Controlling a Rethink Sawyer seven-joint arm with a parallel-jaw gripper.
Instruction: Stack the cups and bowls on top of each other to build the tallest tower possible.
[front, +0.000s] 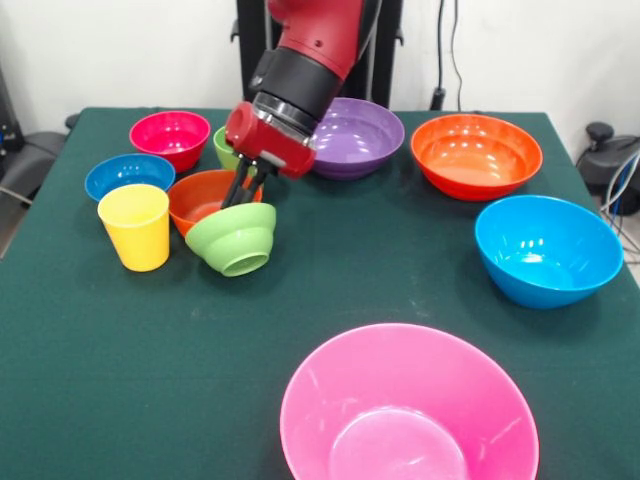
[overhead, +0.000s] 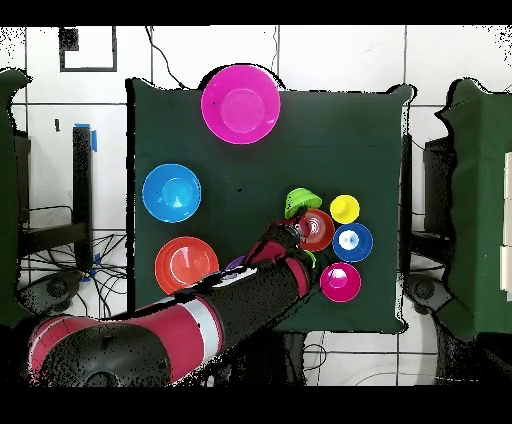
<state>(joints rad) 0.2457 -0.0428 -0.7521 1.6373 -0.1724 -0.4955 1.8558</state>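
Small green bowl (front: 236, 240) is tipped on its side left of centre, bottom facing the near edge, leaning on the orange-red bowl (front: 200, 197). My gripper (front: 245, 189) comes down from the far side, fingers pinching the green bowl's rim. Yellow cup (front: 136, 226) stands upright just left.

Eight bowls (front: 548, 250) and two cups (front: 135, 226).

Robot lab bench.
Green cloth-covered table (front: 120, 400) against a plain white wall (front: 520, 50), loose cables (front: 447, 45) hanging behind, pale tiled floor (overhead: 330, 60) below.
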